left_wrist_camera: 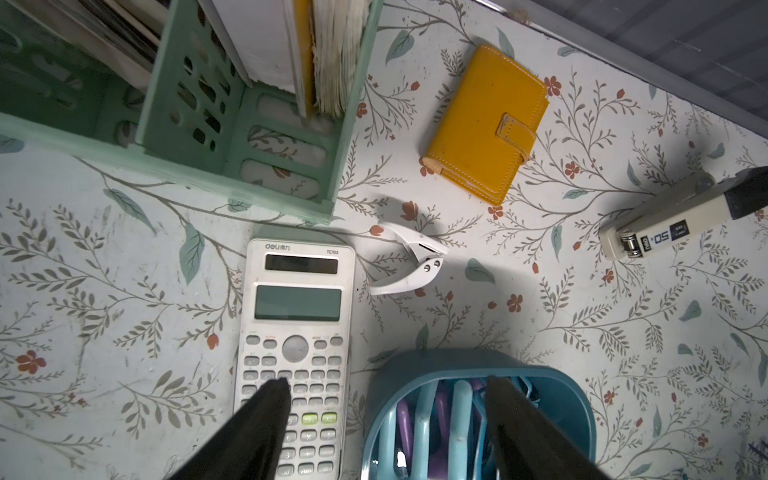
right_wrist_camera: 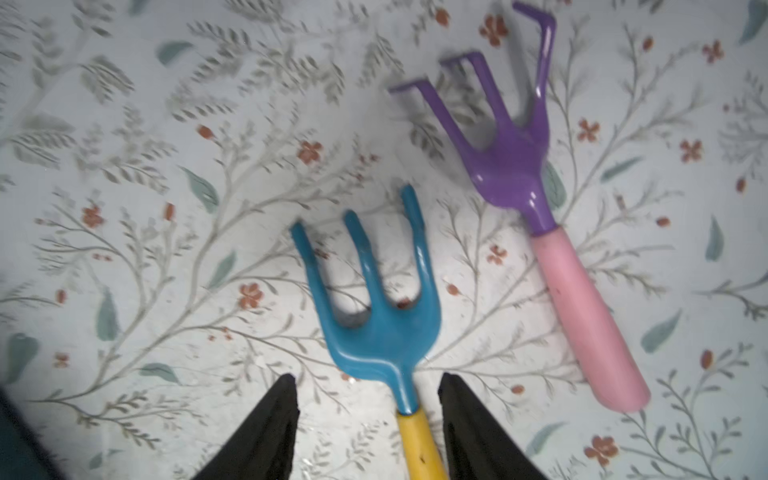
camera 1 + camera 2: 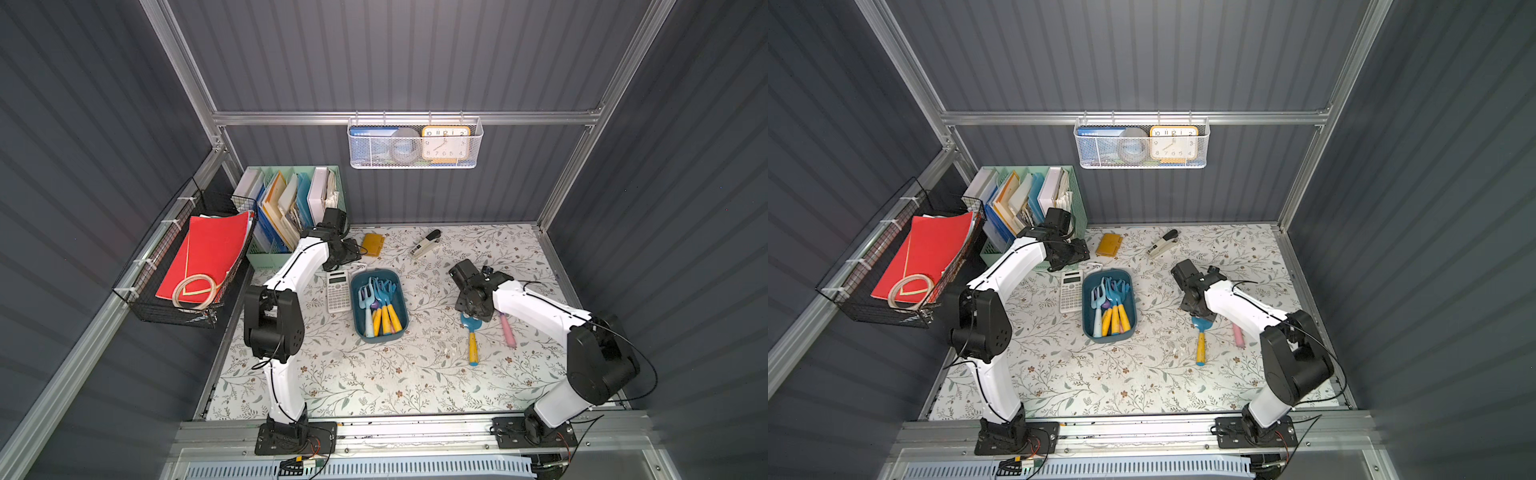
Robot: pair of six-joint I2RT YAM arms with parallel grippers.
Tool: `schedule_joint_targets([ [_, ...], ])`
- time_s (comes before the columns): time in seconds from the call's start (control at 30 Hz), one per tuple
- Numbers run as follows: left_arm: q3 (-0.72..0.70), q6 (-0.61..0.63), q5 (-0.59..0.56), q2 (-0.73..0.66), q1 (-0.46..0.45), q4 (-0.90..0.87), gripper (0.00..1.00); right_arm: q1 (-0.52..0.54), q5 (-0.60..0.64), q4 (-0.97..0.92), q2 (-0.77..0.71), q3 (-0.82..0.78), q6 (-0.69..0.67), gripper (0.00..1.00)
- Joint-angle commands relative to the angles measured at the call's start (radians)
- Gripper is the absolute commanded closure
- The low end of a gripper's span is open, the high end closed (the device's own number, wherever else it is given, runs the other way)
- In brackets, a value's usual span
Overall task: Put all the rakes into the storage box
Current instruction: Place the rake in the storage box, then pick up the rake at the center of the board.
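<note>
Right wrist view shows the blue rake [image 2: 382, 328] lying flat on the tabletop [image 2: 124, 249], with its yellow handle between the spread jaws of the right gripper [image 2: 365, 382]. The jaws stand clear of the handle, so they are released and grasp nothing. A purple rake [image 2: 515, 166] with a pink handle lies just beside it, also on the tabletop. In a top view the storage box [image 3: 381, 337] sits near the tabletop centre and already holds several garden tools [image 3: 380, 307]. The blue rake [image 3: 473, 347] lies well apart from it, at its 3 o'clock. The long axis of the blue rake runs 12 to 6 o'clock, with the head toward 12 o'clock beneath the right gripper and the handle end toward 6 o'clock. The left gripper [image 1: 388, 380] hangs over the 12 o'clock end of the storage box and the calculator [image 1: 297, 332], jaws spread wide and empty. Judged status: the blue rake appears to be the next item to grasp, and grasp, lift, transfer and release are all outstanding.
</note>
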Motion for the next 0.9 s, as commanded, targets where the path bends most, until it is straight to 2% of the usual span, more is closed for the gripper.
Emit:
schedule_joint_targets([
  [0.0, -0.013, -0.027, 0.02, 0.023, -0.002, -0.004, 0.21, 0.003, -0.07, -0.061, -0.019, -0.062, 0.012, 0.43],
  [0.17, -0.01, -0.029, 0.037, 0.041, -0.002, -0.008, 0.21, 0.007, -0.321, -0.047, -0.016, -0.182, -0.036, 0.48],
  [0.33, -0.009, -0.037, 0.057, 0.054, -0.002, -0.009, 0.21, 0.029, -0.463, 0.054, -0.018, -0.311, 0.006, 0.55],
  [0.4, -0.009, -0.037, 0.057, 0.054, -0.002, -0.01, 0.2, 0.043, -0.482, 0.084, -0.003, -0.32, -0.002, 0.63],
  [0.5, -0.007, -0.035, 0.065, 0.054, -0.002, -0.011, 0.2, 0.052, -0.474, 0.09, 0.035, -0.283, -0.035, 0.84],
  [0.57, -0.007, -0.026, 0.098, 0.054, -0.002, -0.011, 0.19, 0.052, -0.459, 0.083, 0.063, -0.226, -0.07, 0.93],
  [0.67, -0.014, -0.002, 0.225, 0.049, -0.001, 0.013, 0.17, 0.06, -0.44, 0.061, 0.102, -0.077, -0.172, 0.98],
  [0.77, -0.034, 0.052, 0.473, 0.049, 0.0, 0.067, 0.12, 0.084, -0.435, 0.042, 0.136, 0.095, -0.287, 0.98],
  [0.87, -0.004, 0.132, 0.671, 0.069, 0.0, 0.041, 0.1, 0.104, -0.503, 0.057, 0.163, 0.237, -0.393, 0.98],
])
